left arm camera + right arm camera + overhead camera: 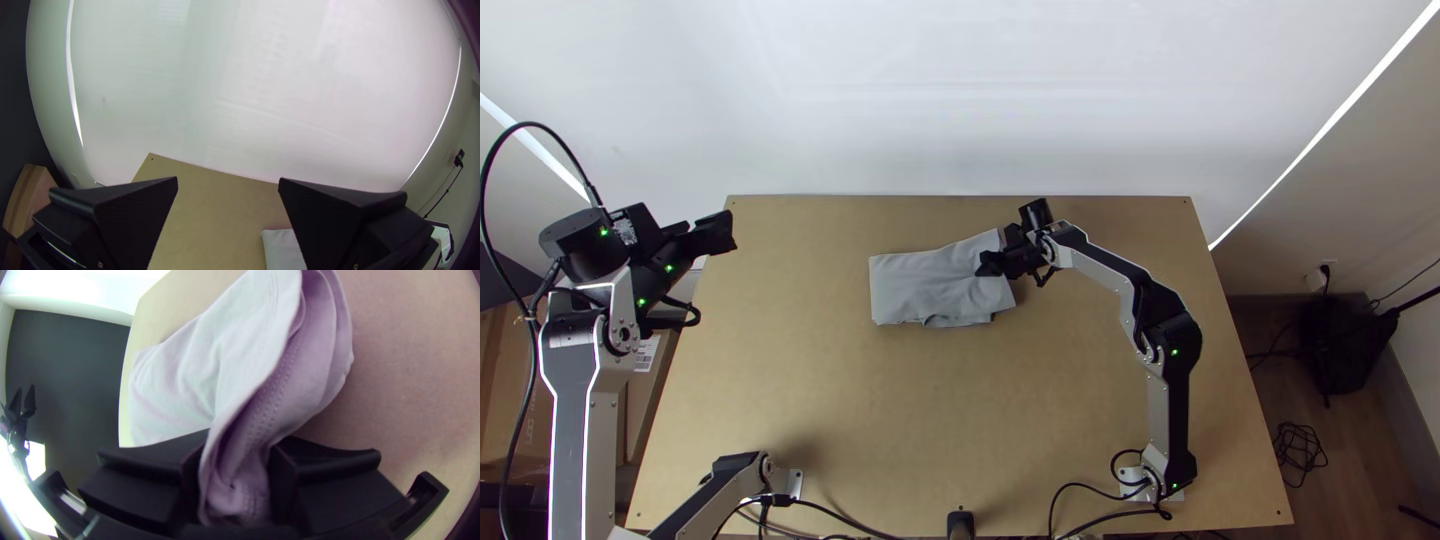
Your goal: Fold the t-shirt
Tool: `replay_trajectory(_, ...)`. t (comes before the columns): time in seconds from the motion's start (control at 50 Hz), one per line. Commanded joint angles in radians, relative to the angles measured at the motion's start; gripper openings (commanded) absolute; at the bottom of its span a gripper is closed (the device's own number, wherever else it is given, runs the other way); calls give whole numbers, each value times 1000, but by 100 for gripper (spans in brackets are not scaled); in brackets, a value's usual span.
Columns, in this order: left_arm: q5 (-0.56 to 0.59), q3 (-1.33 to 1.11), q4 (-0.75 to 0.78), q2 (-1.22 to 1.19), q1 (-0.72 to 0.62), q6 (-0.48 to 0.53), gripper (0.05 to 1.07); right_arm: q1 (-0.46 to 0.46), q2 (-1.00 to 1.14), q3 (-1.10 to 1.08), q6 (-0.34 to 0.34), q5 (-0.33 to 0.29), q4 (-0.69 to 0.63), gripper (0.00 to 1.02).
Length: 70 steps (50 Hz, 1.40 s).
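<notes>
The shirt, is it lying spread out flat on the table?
No, the shirt lies folded into a narrow bundle on the table, one end between the jaws of the right arm.

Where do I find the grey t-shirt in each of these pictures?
Top view: near the middle, the t-shirt lies folded on the table.
Left wrist view: a pale part of it peeks out beside one finger of the left gripper.
Right wrist view: it runs out from between the right gripper's fingers.
Shared landmark: the wooden table under it.
</notes>
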Motion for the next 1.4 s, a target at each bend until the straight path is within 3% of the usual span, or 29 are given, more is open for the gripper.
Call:
replay_trajectory(0.0, -3, -48, 8, -35, 20, 0, 103, -50, -34, -67, 43, 18, 37, 4)
replay_trajectory(0.22, -3, -147, 51, -67, 35, 0, 103, -250, -121, -153, 48, 24, 61, 3)
replay_trajectory(0.6, 13, -199, 107, -73, 36, -3, 103, -699, -199, -196, 46, 23, 70, 3)
replay_trajectory(0.9, 15, -224, 116, -88, 41, 0, 103, -942, -233, -227, 38, 23, 73, 4)
replay_trajectory(0.92, 15, -229, 117, -90, 41, 0, 103, -948, -239, -232, 37, 23, 73, 9)
replay_trajectory(1.0, 17, -265, 148, -104, 46, 2, 103, -974, -288, -259, 12, 21, 73, 44)
replay_trajectory(1.06, 17, -299, 188, -117, 46, 3, 103, -985, -331, -262, -17, 20, 73, 87)
replay_trajectory(1.08, 17, -308, 203, -120, 46, 5, 103, -989, -348, -262, -26, 20, 70, 96)
replay_trajectory(1.28, 17, -357, 306, -124, 46, 3, 103, -1029, -621, -360, -149, 24, 93, 98)
replay_trajectory(1.38, 15, -397, 369, -130, 46, 0, 103, -1044, -784, -428, -169, 32, 150, 98)
